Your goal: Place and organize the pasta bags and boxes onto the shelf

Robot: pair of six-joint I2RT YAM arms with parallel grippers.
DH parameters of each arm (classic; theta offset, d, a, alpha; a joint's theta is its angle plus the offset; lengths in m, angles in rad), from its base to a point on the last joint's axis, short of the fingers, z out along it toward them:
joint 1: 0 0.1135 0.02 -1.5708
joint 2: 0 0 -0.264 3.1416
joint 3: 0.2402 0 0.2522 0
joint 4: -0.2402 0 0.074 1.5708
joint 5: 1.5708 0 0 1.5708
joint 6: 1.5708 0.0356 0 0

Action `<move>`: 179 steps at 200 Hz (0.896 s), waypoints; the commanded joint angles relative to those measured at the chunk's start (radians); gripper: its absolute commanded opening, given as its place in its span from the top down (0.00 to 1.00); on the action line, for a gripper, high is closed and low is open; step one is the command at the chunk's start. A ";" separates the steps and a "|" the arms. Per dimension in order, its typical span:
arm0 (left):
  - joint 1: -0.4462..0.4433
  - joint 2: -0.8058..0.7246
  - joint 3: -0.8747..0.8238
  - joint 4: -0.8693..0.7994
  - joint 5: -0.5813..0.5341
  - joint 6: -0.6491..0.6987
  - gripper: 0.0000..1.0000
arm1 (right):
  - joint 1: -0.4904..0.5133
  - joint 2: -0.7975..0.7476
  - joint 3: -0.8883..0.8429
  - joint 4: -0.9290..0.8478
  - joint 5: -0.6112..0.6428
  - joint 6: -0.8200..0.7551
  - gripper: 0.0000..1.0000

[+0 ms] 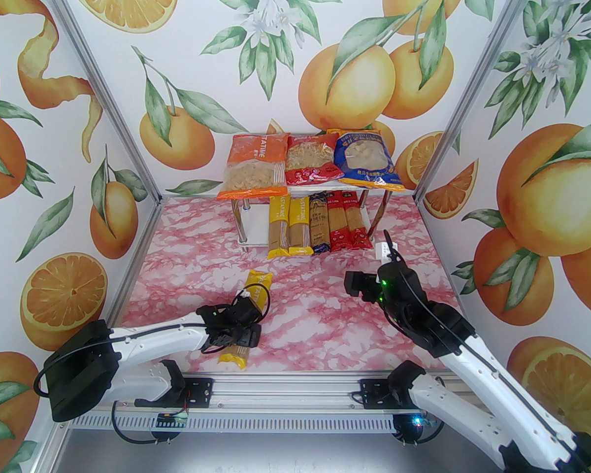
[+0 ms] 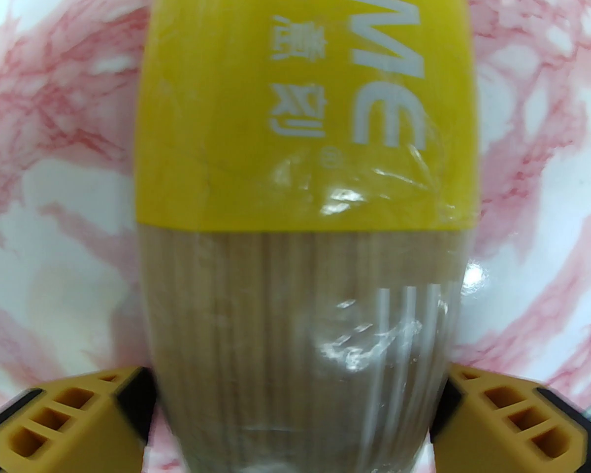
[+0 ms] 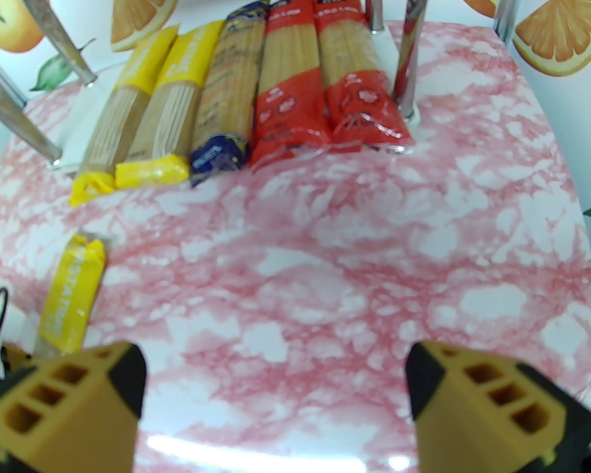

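**A:** Where was the left gripper (image 2: 295, 402)?

**B:** Low over the table (image 1: 187, 264). Its two pads were still wide open, one along each long side of the loose yellow pack (image 2: 305, 116). The pack lay flat at the near left, well apart from the shelf (image 1: 253, 227).

**A:** How would that pack handle?

**B:** Light, I'd judge, and stiff as a bundle. The strands would be brittle, though, and the glossy film likely slippery. A hold across the narrow width, near mid-length, seemed soundest. Held by one end, it would probably tip.

**A:** Any writing on it?

**B:** White letters "IME" on the yellow band, beside Chinese characters I couldn't read. The orange bag (image 1: 251, 165) showed "STATIME".

**A:** And the shelf itself?

**B:** On top sat the orange bag, a red bag (image 1: 311, 158) and a blue bag (image 1: 366, 158), side by side. Below were two yellow packs (image 1: 278, 224), a dark blue pack (image 1: 318, 222) and two red packs (image 1: 336, 219). They were touching, and their near ends overhung the board. Their print was too small to read.

**A:** The right gripper (image 3: 276, 402)?

**B:** It hung above bare table before the shelf's right end, fingers spread wide with nothing between them.
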 commanded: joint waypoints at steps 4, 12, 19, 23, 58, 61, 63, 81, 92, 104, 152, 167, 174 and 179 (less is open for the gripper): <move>0.003 0.037 -0.009 0.071 0.075 0.023 0.40 | -0.008 0.005 -0.009 -0.008 -0.005 0.012 0.08; 0.006 0.035 -0.008 0.069 0.078 0.024 0.45 | -0.007 0.005 -0.008 -0.009 -0.006 0.010 0.08; 0.006 0.035 -0.007 0.069 0.081 0.028 0.52 | -0.007 0.006 -0.006 -0.008 -0.006 0.009 0.08; 0.005 0.035 -0.005 0.070 0.084 0.028 0.59 | -0.006 0.005 -0.006 -0.008 -0.007 0.010 0.08; 0.008 0.022 0.003 0.060 0.088 0.047 1.00 | -0.007 0.006 -0.006 -0.007 -0.007 0.008 0.08; 0.009 0.020 0.004 0.059 0.088 0.047 1.00 | -0.007 0.007 -0.005 -0.006 -0.007 0.008 0.08; 0.010 0.019 0.004 0.058 0.088 0.047 1.00 | -0.006 0.007 -0.005 -0.007 -0.008 0.008 0.08; 0.015 0.003 0.007 0.057 0.094 0.055 1.00 | -0.007 0.009 -0.003 -0.004 -0.006 0.008 0.08; 0.018 -0.014 0.008 0.059 0.094 0.058 1.00 | -0.007 0.007 -0.003 -0.005 -0.006 0.008 0.08; 0.020 -0.043 0.013 0.049 0.081 0.055 1.00 | -0.007 0.009 -0.003 -0.005 -0.006 0.007 0.08; 0.061 -0.187 0.042 -0.032 0.071 0.069 1.00 | -0.006 0.009 -0.005 -0.002 0.000 0.005 0.08; 0.069 -0.228 0.052 -0.063 0.069 0.070 1.00 | -0.007 0.014 -0.005 0.004 -0.002 0.006 0.08; 0.074 -0.247 0.057 -0.073 0.071 0.070 1.00 | -0.007 0.016 -0.005 0.006 -0.005 0.007 0.08; 0.076 -0.260 0.061 -0.081 0.071 0.069 1.00 | -0.007 0.017 -0.003 0.007 -0.006 0.007 0.08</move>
